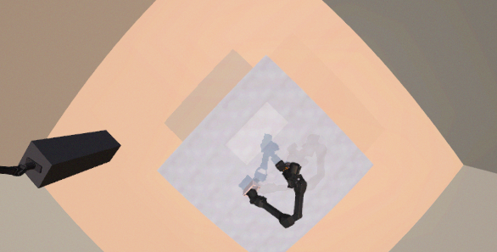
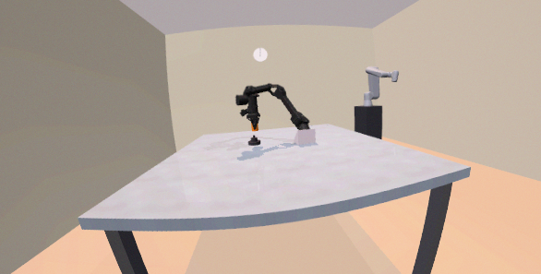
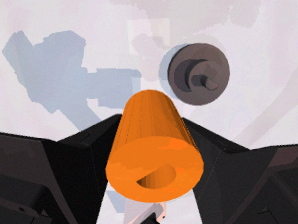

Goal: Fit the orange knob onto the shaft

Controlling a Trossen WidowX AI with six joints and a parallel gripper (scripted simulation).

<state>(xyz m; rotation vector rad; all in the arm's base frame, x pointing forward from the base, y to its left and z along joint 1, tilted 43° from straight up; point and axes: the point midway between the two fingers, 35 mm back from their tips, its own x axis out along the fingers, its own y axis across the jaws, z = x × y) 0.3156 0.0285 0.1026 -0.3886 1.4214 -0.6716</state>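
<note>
End effector [image 2: 255, 125] [image 3: 149, 121] clamped on orange knob [image 2: 257, 129] [image 3: 150, 130], one finger on each side of it. Knob held up in the air, apart from the round pedestal [image 2: 254, 142] [image 3: 184, 89], which stands on the worktop [image 1: 203, 163] [image 2: 277, 186] [image 3: 270, 45]. Exterior view: knob above pedestal, gap between knob and shaft [image 2: 254, 137] [image 3: 209, 82]; fit not made, knob not on shaft. Wrist view: pedestal shows past the knob, up and to the right of it in the picture; shaft dark, sticks up from a raised step in the pedestal; its flat side can't be made out. Knob end facing the wrist camera has a hole, D-shaped, one straight edge, one curved. Exact line-up of hole and shaft: cannot tell. Black arm [image 1: 298, 197] [image 2: 288, 105] bent, elbow raised, gripping end pointing down; base on pale block [image 2: 306, 137] on the worktop. Top view: arm covers the pedestal, knob just a speck of orange. Shadows on worktop near arm. Behind worktop in exterior view: grey arm [image 2: 374, 85] on black stand [image 2: 368, 122], round white clock [image 2: 260, 54] on wall.
</note>
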